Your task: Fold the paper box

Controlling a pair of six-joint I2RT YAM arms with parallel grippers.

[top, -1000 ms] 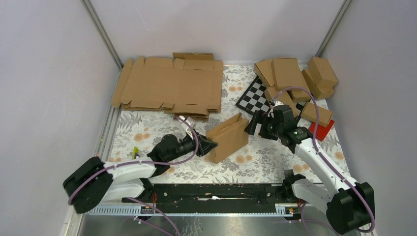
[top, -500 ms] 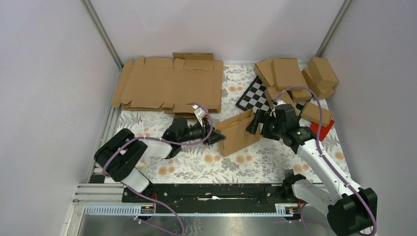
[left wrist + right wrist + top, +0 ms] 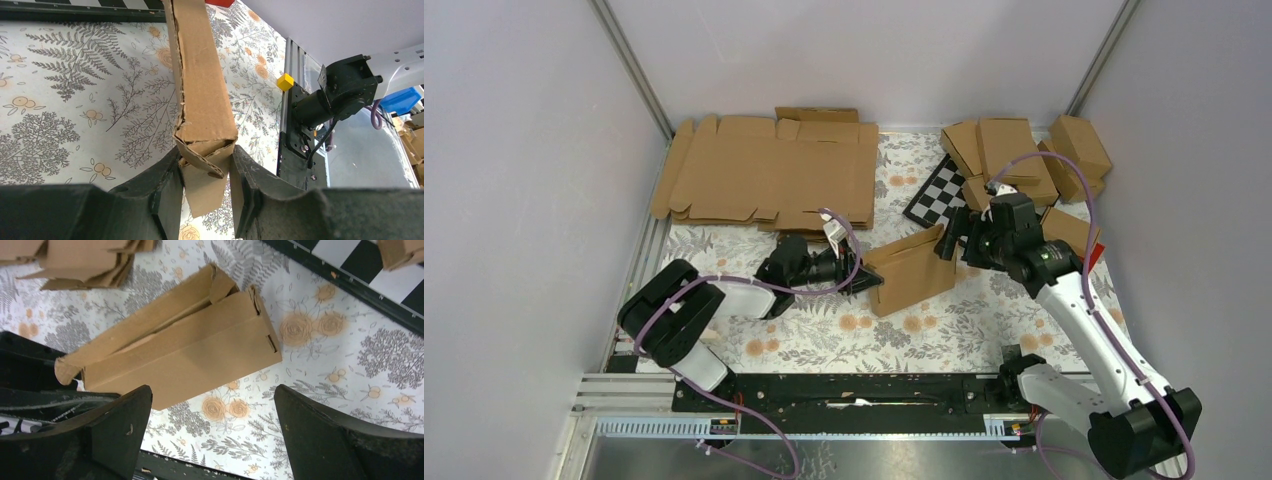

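The paper box (image 3: 911,270) is a slim brown carton held above the floral mat at centre, with its top flap open. My left gripper (image 3: 864,280) is shut on its left end. In the left wrist view both fingers press the crumpled end flaps of the box (image 3: 197,75), with the left gripper (image 3: 205,156) right at that end. My right gripper (image 3: 946,243) is open and empty, held just off the box's far right end. In the right wrist view the right gripper (image 3: 212,425) has its fingers wide apart, above the mat beside the box (image 3: 190,355).
A stack of flat cardboard blanks (image 3: 769,175) lies at the back left. A chequered board (image 3: 936,195), a pile of folded cartons (image 3: 1024,150) and a red block (image 3: 1092,256) are at the back right. The black rail (image 3: 854,390) runs along the near edge.
The left arm has moved the box a little to the right. The right gripper has risen a little; it stays open.
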